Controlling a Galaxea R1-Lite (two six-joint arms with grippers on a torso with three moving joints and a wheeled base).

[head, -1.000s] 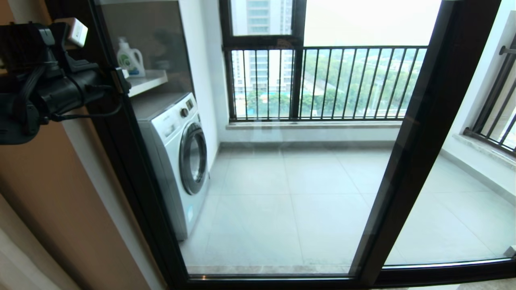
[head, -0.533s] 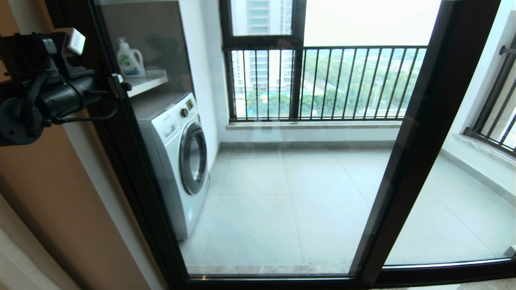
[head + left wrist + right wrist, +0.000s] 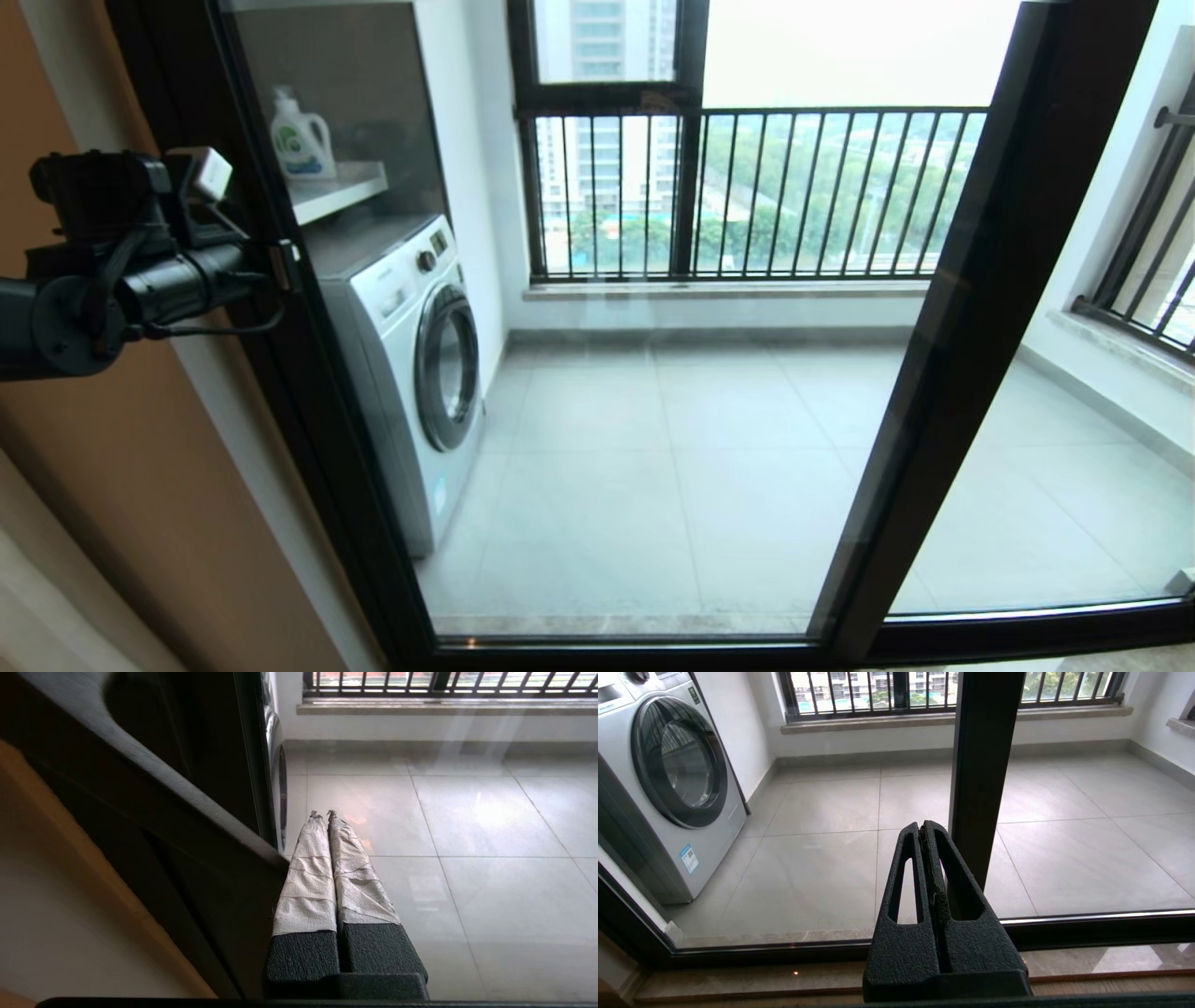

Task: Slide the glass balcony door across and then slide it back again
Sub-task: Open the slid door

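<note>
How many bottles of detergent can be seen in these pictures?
1. The detergent bottle stands upright on the shelf above the washing machine, behind the glass balcony door. Others may be hidden.

One washing machine (image 3: 411,373), one detergent bottle (image 3: 301,135), seemingly two glass door panels, two claws.

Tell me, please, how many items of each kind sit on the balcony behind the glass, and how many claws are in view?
Washing machine: 1
Detergent bottle: 1
Shelf: 1
Claws: 2, the left claw by the glass balcony door and the right claw, both shut on nothing
Total: 5
</note>
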